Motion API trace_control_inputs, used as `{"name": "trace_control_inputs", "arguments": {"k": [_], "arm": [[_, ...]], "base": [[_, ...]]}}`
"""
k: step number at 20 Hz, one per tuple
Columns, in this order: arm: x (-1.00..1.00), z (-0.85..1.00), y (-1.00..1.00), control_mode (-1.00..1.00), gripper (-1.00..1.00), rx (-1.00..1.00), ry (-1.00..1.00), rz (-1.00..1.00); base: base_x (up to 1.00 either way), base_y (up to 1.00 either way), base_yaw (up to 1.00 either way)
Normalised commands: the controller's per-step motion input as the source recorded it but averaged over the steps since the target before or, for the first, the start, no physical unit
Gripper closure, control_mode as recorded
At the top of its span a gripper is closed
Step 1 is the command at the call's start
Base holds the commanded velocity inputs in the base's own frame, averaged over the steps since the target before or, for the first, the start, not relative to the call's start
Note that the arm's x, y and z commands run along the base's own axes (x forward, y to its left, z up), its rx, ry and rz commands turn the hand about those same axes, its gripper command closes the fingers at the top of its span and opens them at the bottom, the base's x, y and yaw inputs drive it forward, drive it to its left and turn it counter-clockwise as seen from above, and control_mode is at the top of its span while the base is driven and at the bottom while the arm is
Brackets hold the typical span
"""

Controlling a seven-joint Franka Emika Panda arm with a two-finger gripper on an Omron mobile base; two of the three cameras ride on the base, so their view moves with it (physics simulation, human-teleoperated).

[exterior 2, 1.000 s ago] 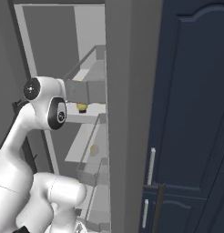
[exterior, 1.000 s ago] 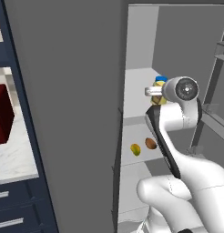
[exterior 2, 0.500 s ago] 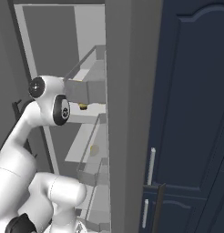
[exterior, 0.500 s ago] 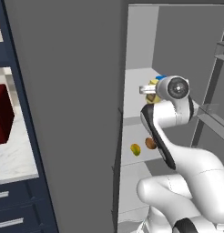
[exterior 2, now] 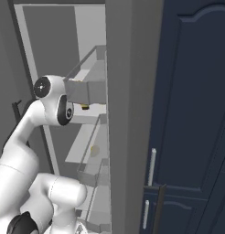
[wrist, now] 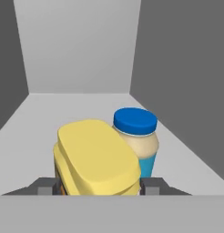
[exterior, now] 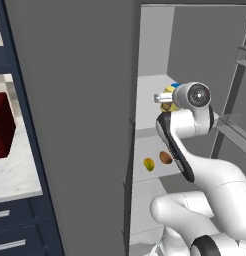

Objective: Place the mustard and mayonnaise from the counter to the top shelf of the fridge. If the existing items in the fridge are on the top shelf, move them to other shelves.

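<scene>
While gripped in the claw (wrist: 99, 187), the mustard (wrist: 96, 159) touches the mayonnaise (wrist: 137, 136).

The left base view looks forward from behind the arm's left into the open fridge (exterior: 155, 50). The right base view faces the same fridge (exterior 2: 87, 55) interior from the arm's right. The hand view sits close inside, facing the fridge's back wall (wrist: 77, 45).
</scene>
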Motion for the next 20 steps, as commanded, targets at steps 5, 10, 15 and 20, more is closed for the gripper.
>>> {"name": "trace_control_inputs", "arguments": {"k": [5,10,15,20], "arm": [[0.01,-0.16,0.01,-1.00,1.00,0.00,0.00,0.00],[0.17,-0.04,0.11,-1.00,1.00,0.00,0.00,0.00],[0.00,-0.02,0.02,-1.00,-1.00,0.00,0.01,0.00],[0.00,0.00,0.00,-1.00,-1.00,0.00,0.00,0.00]], "base": [[0.00,0.00,0.00],[0.00,0.00,0.00],[0.00,0.00,0.00],[0.00,0.00,0.00]]}}
